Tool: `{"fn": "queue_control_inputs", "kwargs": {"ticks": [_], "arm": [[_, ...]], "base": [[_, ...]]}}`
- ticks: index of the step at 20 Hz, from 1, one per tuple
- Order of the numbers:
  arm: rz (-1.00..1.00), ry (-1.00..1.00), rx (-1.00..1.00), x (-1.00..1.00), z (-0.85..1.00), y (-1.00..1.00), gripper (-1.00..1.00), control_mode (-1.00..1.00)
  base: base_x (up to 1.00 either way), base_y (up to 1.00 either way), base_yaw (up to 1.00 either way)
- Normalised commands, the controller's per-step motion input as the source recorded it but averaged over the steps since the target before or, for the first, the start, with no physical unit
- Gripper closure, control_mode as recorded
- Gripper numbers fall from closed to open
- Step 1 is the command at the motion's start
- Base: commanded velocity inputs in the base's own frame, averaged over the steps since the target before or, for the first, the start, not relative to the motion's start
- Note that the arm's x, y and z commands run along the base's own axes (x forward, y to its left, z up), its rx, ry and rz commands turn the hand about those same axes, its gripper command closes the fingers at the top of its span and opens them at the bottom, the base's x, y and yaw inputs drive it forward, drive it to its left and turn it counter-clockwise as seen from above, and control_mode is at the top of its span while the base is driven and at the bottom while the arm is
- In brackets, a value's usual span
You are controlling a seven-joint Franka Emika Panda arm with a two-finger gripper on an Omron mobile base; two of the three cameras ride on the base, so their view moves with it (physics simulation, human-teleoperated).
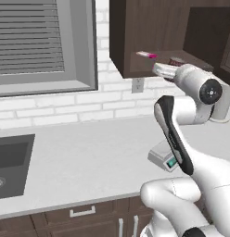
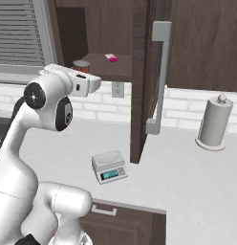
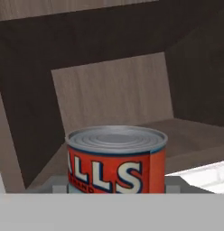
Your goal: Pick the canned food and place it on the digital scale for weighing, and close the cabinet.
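Canned food (image 3: 116,160) sits inside open cabinet (image 2: 139,72), pinched by end effector (image 3: 116,187).

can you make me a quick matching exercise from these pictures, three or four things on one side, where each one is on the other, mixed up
Things:
1. can
2. scale
3. paper towel roll
4. pink item

Places:
A. upright on the counter, right of the open door
B. on the cabinet shelf, right in front of the hand
C. on the counter below the open cabinet
D. further back on the cabinet shelf

Pairs: 1-B, 2-C, 3-A, 4-D
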Motion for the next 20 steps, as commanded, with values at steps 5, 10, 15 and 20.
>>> {"fn": "queue_control_inputs", "kwargs": {"ticks": [5, 10, 15, 20], "arm": [[0.22, -0.07, -0.12, -1.00, -0.13, 0.50, 1.00, -1.00], [0.35, 0.00, -0.12, -0.68, -0.31, 0.08, 1.00, -1.00], [0.49, 0.00, -0.04, -0.06, -0.41, 0.00, 1.00, -1.00], [0.40, -0.01, -0.03, 0.35, -0.60, 0.00, 1.00, -1.00]], "base": [[0.00, 0.00, 0.00], [0.00, 0.00, 0.00], [0.00, 0.00, 0.00], [0.00, 0.00, 0.00]]}}
